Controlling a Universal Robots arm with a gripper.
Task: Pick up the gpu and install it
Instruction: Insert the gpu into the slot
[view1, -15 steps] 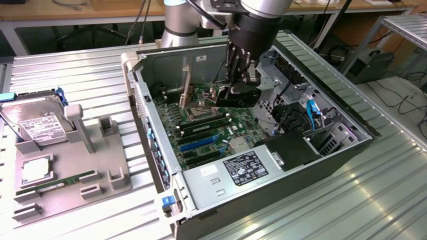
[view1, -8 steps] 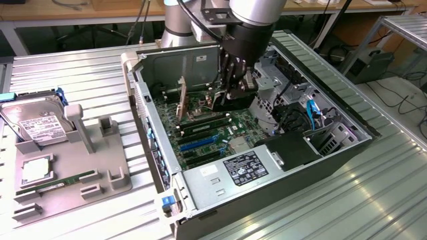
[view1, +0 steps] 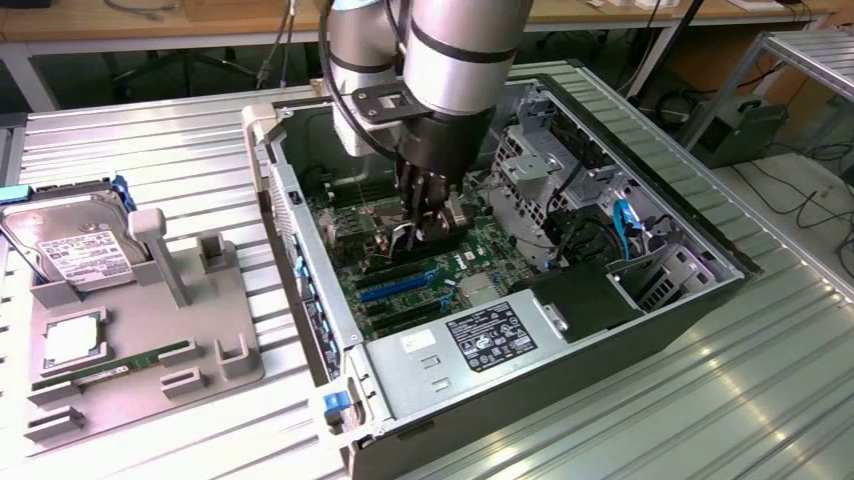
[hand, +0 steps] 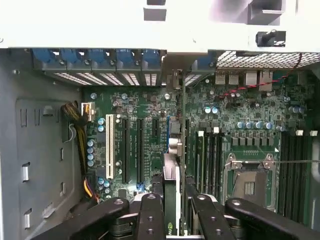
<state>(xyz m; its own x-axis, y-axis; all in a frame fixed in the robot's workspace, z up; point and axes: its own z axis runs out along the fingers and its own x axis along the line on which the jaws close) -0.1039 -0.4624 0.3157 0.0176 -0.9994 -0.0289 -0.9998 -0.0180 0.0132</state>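
Observation:
The gpu stands on edge between my fingers, seen as a thin dark card with a silver strip along it. It reaches toward the rear slot openings of the open PC case. My gripper is shut on it, low over the green motherboard, beside the black expansion slots. In the exterior view my gripper is down inside the case with the gpu in its jaws. I cannot tell whether the card's edge sits in a slot.
A grey fixture tray on the exterior view's left holds a hard drive, a RAM stick and a CPU. Inside the case are the power supply, a drive cage, the CPU socket and a white slot.

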